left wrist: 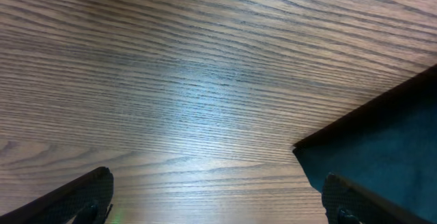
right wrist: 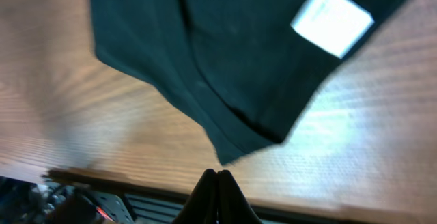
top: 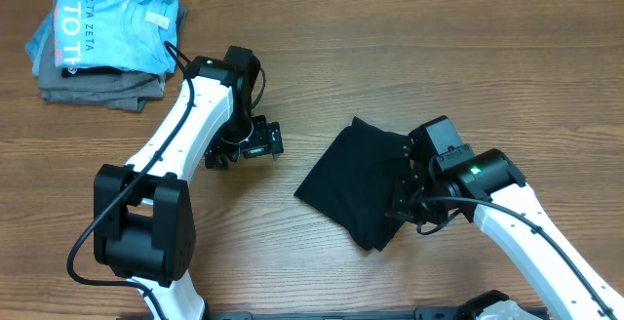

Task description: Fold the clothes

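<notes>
The clothes, a black T-shirt (top: 356,179), lie folded into a compact shape right of the table's middle. In the right wrist view the black T-shirt (right wrist: 232,60) shows its white neck tag (right wrist: 332,19), and a pointed corner lies just beyond my fingertips. My right gripper (top: 402,211) (right wrist: 217,175) hovers over the shirt's right edge, shut with nothing between its fingers. My left gripper (top: 246,149) (left wrist: 215,207) stands open over bare wood to the left of the shirt. The black T-shirt (left wrist: 382,149) has a corner lying beside that gripper's right finger (left wrist: 351,200).
A light blue T-shirt with white lettering (top: 112,13) lies on grey folded garments (top: 97,88) at the back left corner. The table's front edge (right wrist: 307,207) runs close behind my right fingertips.
</notes>
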You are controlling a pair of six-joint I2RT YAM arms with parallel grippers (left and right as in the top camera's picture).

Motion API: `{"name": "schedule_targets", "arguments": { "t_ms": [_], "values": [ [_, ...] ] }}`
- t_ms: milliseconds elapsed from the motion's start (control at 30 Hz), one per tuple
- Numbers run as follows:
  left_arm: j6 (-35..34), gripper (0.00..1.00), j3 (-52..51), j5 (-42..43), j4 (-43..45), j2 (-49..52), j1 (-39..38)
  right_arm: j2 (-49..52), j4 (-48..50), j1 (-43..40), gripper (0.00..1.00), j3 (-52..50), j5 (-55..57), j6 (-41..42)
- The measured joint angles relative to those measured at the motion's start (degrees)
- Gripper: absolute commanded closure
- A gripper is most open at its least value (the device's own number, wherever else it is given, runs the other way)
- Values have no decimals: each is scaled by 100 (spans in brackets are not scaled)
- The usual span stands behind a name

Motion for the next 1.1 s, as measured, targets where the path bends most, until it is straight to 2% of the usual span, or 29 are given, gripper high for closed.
{"name": "schedule_targets", "arguments": {
  "t_ms": [267,533,700,933,1100],
  "values": [
    [2,0,0,-2,37,0,0,1084,671,122,96,-249,-203,22],
    [0,0,0,0,39,0,0,2046,785,651,96,-837,-254,26],
    [0,0,0,0,39,0,0,2105,872,669,96,-1167,-103,68],
    [0,0,0,0,35,0,0,2061,476,660,96,-1158,114,498],
    [2,0,-2,0,33,0,0,1462,-46,660,96,-739,151,682]
  ]
}}
